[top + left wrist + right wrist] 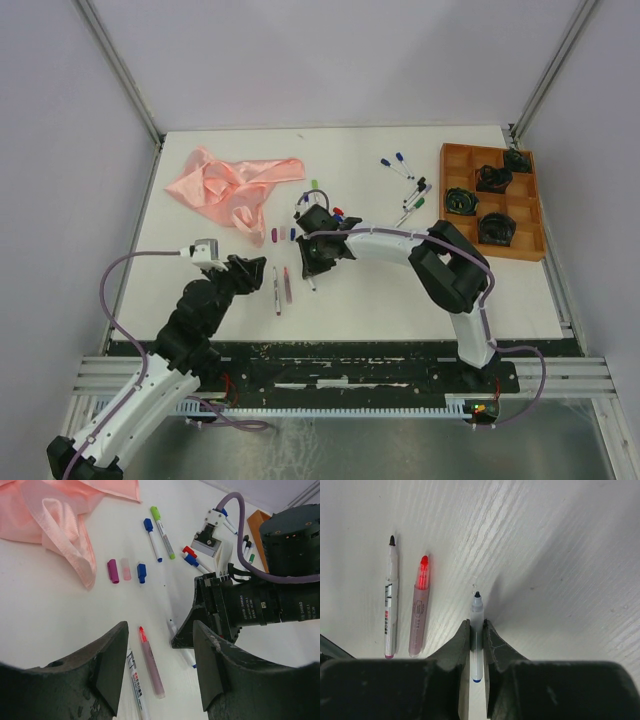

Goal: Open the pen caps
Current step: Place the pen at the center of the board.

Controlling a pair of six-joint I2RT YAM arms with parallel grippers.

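White counter (pixel 390 300) carries everything. Seen from above, the right claw (pixel 312 265) sits near the middle, its fingers pressed in on both sides of a blue-ended pen (pixel 477 612). They grip the white barrel, and the bare dark tip pokes out ahead; whether the tip touches the counter I cannot tell. At 9 o'clock of it the left claw (pixel 160 672) stands roughly half open, with nothing between its fingers. On the counter between the two claws lie two uncapped pens, side by side and slightly apart: a red-tipped pen (pixel 150 662) and a black-tipped pen (pixel 391 600). Three loose caps lie in a short row at 11 o'clock of the right claw: a purple cap (pixel 113 571), a pink cap (pixel 126 569) and a blue cap (pixel 141 573), close together. They lie just off the edge of a pink cloth (pixel 235 185) crumpled at the counter's 10 o'clock. At 12 o'clock of the right claw lie a blue-capped pen (pixel 152 540) and a green-capped pen (pixel 164 532), nearly parallel. More capped pens (pixel 415 193) are scattered at 2 o'clock, near an orange tray (pixel 470 148) in the far right corner, which holds dark round items (pixel 497 228) in its compartments.
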